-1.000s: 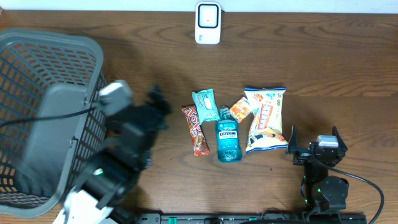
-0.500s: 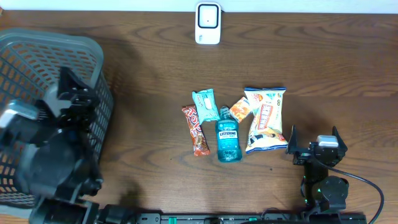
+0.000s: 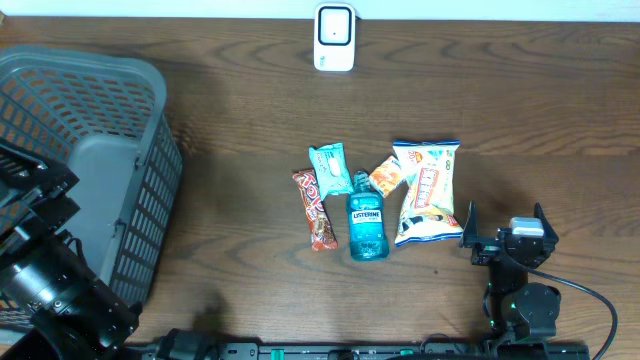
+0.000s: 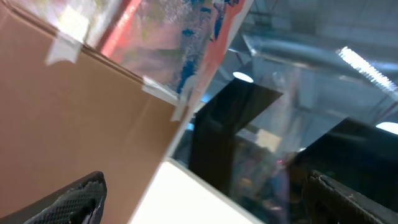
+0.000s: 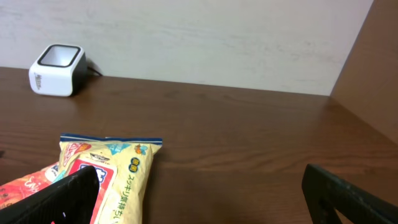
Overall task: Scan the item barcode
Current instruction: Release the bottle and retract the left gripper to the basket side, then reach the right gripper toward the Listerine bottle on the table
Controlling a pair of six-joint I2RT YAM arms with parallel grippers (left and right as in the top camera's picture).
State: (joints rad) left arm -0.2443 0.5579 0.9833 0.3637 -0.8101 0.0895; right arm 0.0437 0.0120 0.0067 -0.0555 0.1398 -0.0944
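While the surface (image 3: 250, 110) carries its load close-packed at the middle, we judge two hazards. The basket (image 3: 150, 100) stands at the left with the left arm (image 3: 50, 290) over it, its camera looking up into the room; a blind reach could snag the mesh wall. The chip bag (image 3: 428, 190), mouthwash bottle (image 3: 367, 225) and snack bar (image 3: 315, 208) lie well apart from the scanner (image 3: 334, 37); grasping one could drag a neighbour. The left fingers (image 4: 74, 198) and right fingers (image 5: 68, 196) stand wide apart, empty.
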